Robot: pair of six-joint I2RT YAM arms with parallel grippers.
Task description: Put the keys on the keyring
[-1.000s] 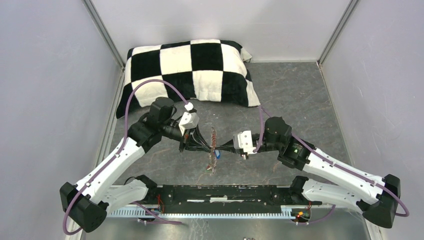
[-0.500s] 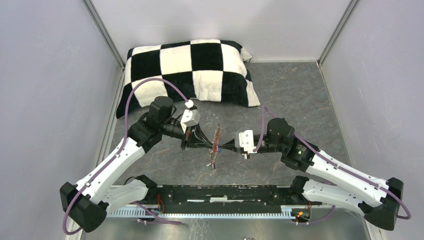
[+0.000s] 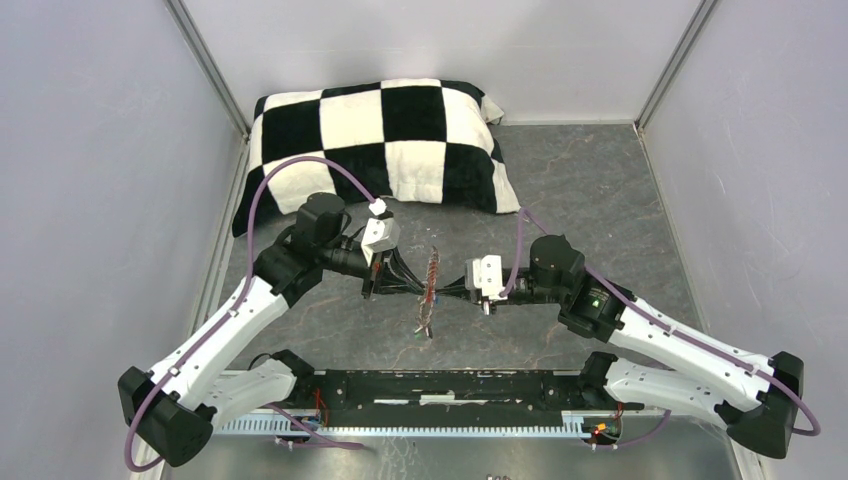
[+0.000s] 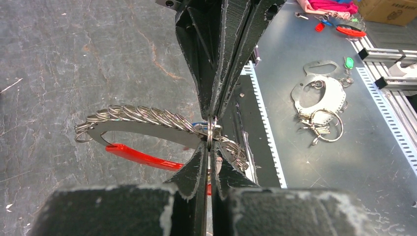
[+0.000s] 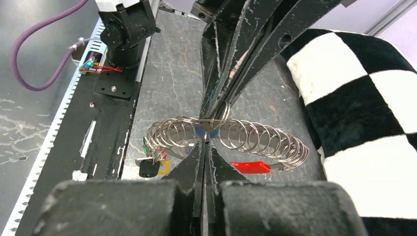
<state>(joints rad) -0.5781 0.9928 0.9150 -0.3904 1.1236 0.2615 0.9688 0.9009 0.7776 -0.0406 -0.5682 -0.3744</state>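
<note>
The keyring is a silvery row of wire rings on a curved metal strip, hanging in the air between both grippers at the table's middle. It shows clearly in the left wrist view and the right wrist view. My left gripper is shut on one ring of it. Facing it tip to tip, my right gripper is shut at a blue key on the ring row. The keyring's red handle runs along below the metal strip. Yellow, green and black-headed keys dangle at one end.
A black-and-white checked cushion lies at the back of the table, close to the keyring's right end in the right wrist view. A black rail runs along the near edge. Beyond it a metal bench holds spare rings and tags.
Both grippers and the keyring have shifted slightly toward the back, and the dangling keys have swung a little. Both grips stay shut.
</note>
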